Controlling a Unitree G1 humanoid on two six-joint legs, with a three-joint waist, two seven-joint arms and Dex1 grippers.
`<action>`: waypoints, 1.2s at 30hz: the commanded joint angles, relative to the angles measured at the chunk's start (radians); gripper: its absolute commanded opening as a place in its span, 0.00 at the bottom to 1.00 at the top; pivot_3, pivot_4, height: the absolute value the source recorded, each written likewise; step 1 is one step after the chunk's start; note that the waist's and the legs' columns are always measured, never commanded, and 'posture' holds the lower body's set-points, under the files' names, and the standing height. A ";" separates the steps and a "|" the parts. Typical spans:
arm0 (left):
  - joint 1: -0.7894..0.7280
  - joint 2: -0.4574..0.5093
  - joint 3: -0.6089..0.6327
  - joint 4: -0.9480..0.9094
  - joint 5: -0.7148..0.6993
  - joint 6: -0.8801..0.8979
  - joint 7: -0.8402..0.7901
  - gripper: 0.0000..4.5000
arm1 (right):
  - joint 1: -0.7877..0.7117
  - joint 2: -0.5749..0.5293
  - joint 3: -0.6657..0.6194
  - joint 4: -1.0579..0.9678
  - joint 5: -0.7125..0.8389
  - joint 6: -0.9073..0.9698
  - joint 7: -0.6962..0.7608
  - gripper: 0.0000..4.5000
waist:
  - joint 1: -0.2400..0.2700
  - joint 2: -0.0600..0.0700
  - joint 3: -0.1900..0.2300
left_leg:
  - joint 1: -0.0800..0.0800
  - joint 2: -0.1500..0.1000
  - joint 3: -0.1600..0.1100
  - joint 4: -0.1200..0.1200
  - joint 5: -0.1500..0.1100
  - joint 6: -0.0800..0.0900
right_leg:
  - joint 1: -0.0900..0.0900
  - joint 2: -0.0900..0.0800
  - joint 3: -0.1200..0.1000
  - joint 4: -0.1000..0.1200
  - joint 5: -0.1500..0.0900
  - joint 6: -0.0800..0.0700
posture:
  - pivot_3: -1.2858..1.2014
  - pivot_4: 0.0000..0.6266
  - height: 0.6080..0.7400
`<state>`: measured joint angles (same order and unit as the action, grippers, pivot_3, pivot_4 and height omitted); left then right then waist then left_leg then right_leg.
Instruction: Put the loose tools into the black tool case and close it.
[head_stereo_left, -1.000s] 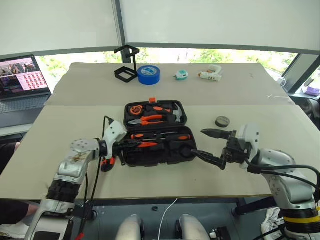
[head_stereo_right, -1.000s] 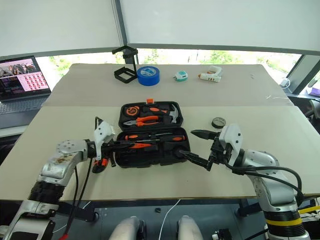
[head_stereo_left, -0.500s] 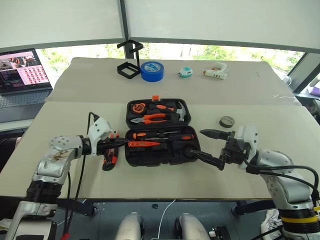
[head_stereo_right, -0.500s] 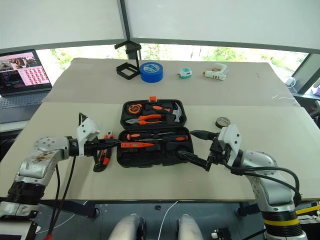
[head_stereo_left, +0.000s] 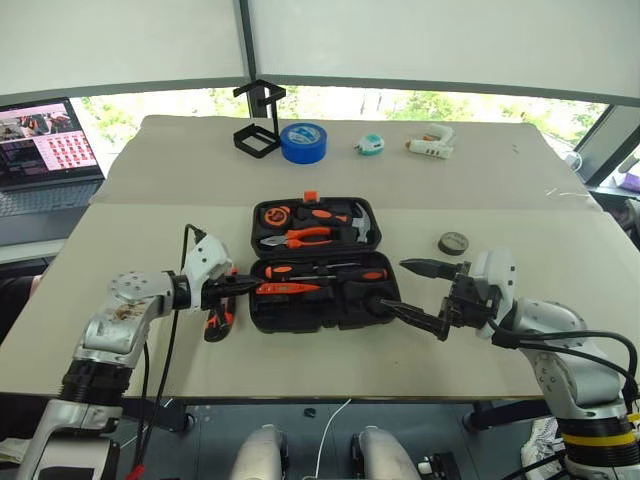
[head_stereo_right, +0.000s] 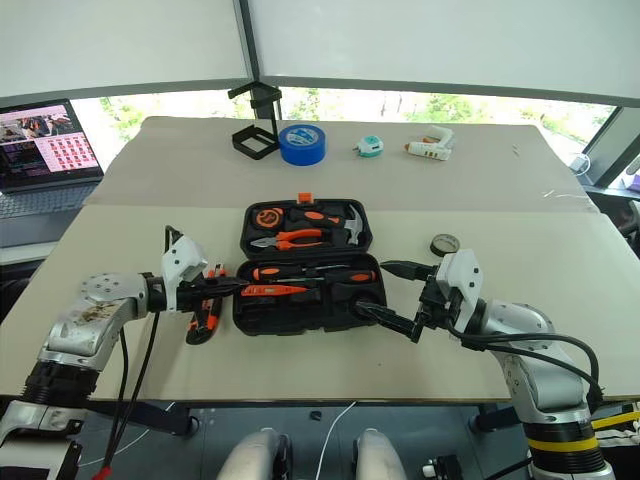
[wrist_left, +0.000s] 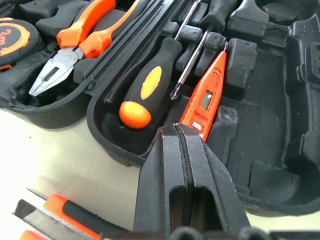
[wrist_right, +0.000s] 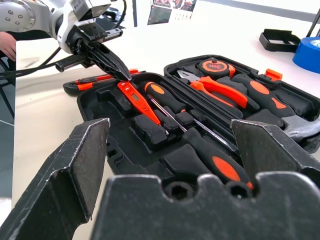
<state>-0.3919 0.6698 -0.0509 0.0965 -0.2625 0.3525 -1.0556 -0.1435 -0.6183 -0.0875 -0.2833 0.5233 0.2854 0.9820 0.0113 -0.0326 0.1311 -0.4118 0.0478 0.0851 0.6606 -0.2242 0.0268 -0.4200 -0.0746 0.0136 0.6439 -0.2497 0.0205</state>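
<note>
The black tool case (head_stereo_left: 300, 322) lies open in the middle of the table. In its near half rest two black-and-orange screwdrivers (wrist_left: 145, 90) (wrist_right: 215, 160) and the slim orange tester screwdriver (wrist_left: 207, 95). My left gripper (head_stereo_left: 243, 286) is shut with nothing between its fingers, its tip at the tester's near end by the case's left rim. The black-orange utility knife (head_stereo_left: 217, 320) lies on the table just left of the case, under my left gripper. The small dark grey tape roll (head_stereo_left: 452, 242) sits right of the case. My right gripper (head_stereo_left: 395, 287) stands open at the case's right side, holding nothing.
The lid half holds pliers (head_stereo_left: 300, 238), a hammer and a tape measure. At the far edge stand a black wire stand (head_stereo_left: 256, 125), a blue tape roll (head_stereo_left: 303, 143), a small teal object (head_stereo_left: 369, 146) and a white glue gun (head_stereo_left: 428, 146). A laptop (head_stereo_left: 45, 150) sits far left.
The whole picture has shifted, so the camera moved. The tools, the case and my right gripper keep their places; my left gripper has drawn back to the left.
</note>
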 joint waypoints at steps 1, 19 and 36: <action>0.001 -0.019 -0.058 0.021 0.040 0.020 0.013 0.00 | -0.016 -0.005 -0.012 -0.021 0.005 -0.017 0.001 1.00 | 0.001 0.000 0.000 | 0.000 0.000 0.000 0.000 0.000 0.000 | 0.000 0.000 0.000 0.000 0.000 0.000 | 0.52 0.24 1.00; 0.022 -0.041 -0.118 0.023 0.080 0.041 0.056 0.00 | -0.024 -0.004 -0.015 -0.017 0.002 -0.022 -0.001 1.00 | 0.000 0.000 0.000 | 0.009 0.000 0.000 0.000 0.000 0.000 | 0.010 0.000 0.000 -0.001 0.000 0.000 | 0.52 0.24 1.00; 0.625 0.133 0.679 -0.294 -0.200 -0.030 0.028 0.83 | 0.064 -0.086 -0.191 0.194 0.020 -0.393 0.298 1.00 | -0.024 0.002 0.004 | 0.004 0.003 0.002 -0.001 -0.004 0.004 | 0.001 -0.002 0.002 -0.001 0.000 0.000 | 0.52 0.24 1.00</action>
<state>0.1870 0.7847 0.5358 -0.1946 -0.4742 0.3295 -1.0315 -0.0800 -0.7015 -0.2416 -0.0883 0.5242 -0.0265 1.2338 -0.0128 -0.0310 0.1354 -0.4076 0.0506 0.0875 0.6598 -0.2278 0.0309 -0.4186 -0.0770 0.0149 0.6430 -0.2501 0.0206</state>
